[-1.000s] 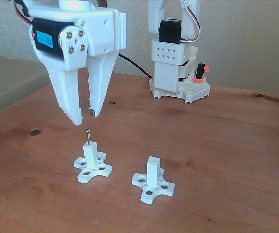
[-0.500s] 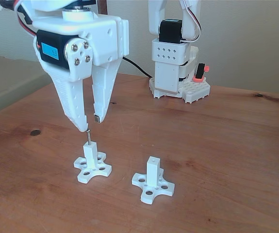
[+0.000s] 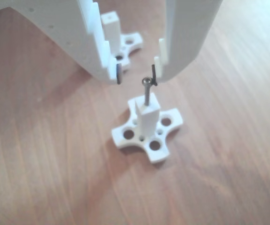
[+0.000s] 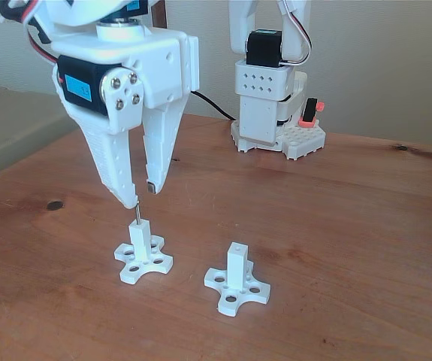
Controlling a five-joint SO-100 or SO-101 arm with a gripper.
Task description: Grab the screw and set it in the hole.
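Right, my white two-finger gripper (image 3: 135,75) is partly open, holding nothing. The thin dark metal screw (image 3: 146,91) stands in the near white plastic post (image 3: 147,117), head just beside one fingertip. Light, stiff, slippery: I'd pinch the shank under the head.

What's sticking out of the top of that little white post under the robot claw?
The screw stands upright in the post. Its lower part sits hidden inside the hole.
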